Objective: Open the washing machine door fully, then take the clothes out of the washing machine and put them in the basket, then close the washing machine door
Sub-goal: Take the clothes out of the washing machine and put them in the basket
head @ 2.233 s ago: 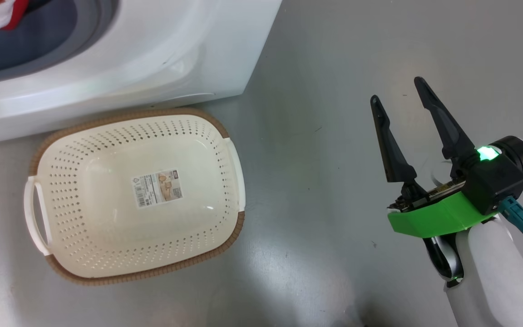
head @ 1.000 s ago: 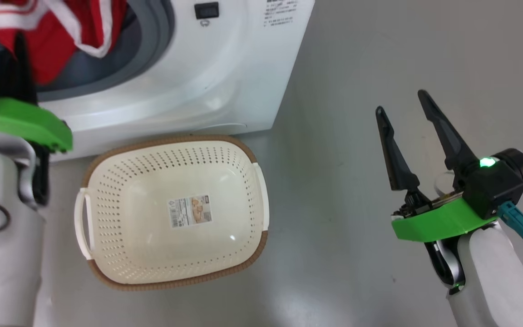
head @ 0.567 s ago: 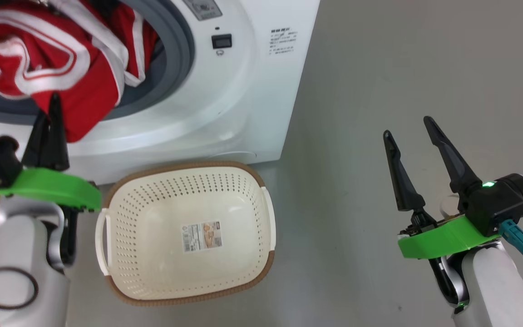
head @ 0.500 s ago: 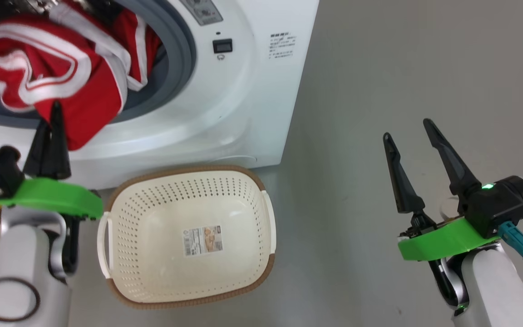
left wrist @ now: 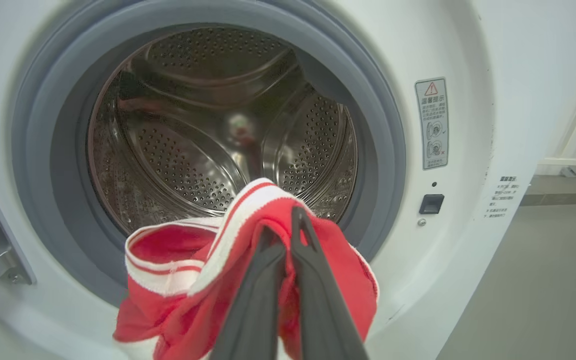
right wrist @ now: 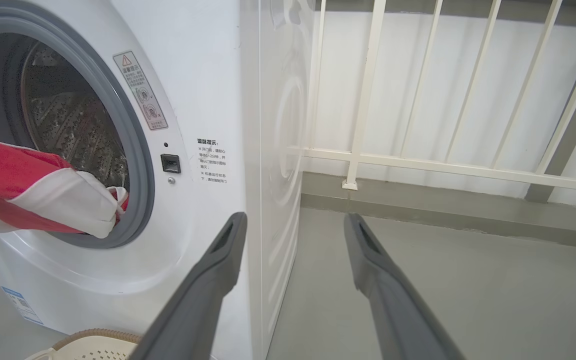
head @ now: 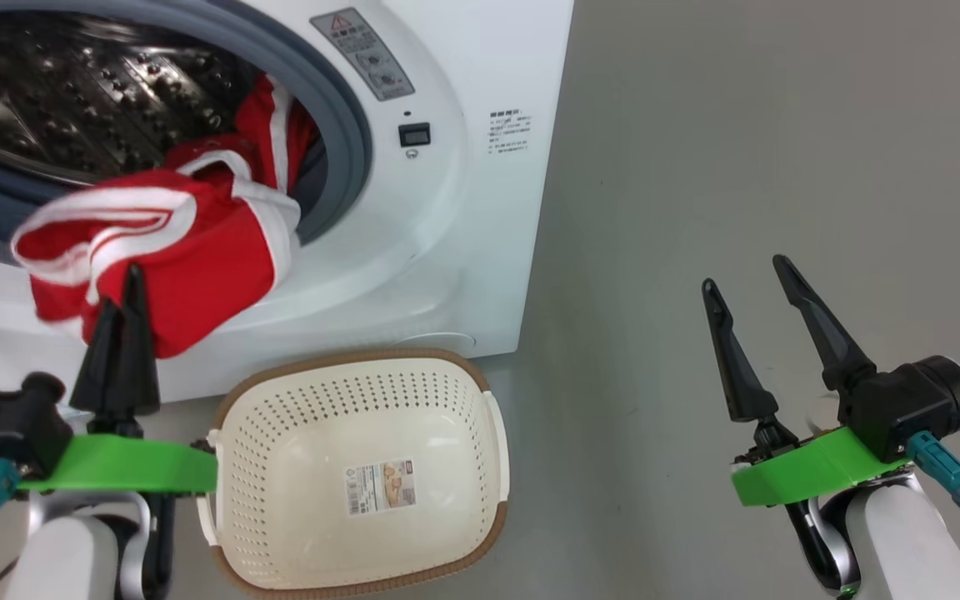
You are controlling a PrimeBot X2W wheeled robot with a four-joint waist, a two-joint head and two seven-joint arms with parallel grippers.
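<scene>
One white washing machine (head: 463,208) takes the upper left of the head view, its round mouth open onto the steel drum (head: 72,100). The clothes (head: 197,267), red with white bands, hang partly out over the grey ring (head: 355,167). The basket (head: 347,360) sits on the floor (head: 697,125) just in front of the machine, below the cloth. The left gripper (head: 130,283) has its fingers pressed together, pinching the red fabric. The right gripper (head: 743,273) stands spread wide, well apart from the basket.
</scene>
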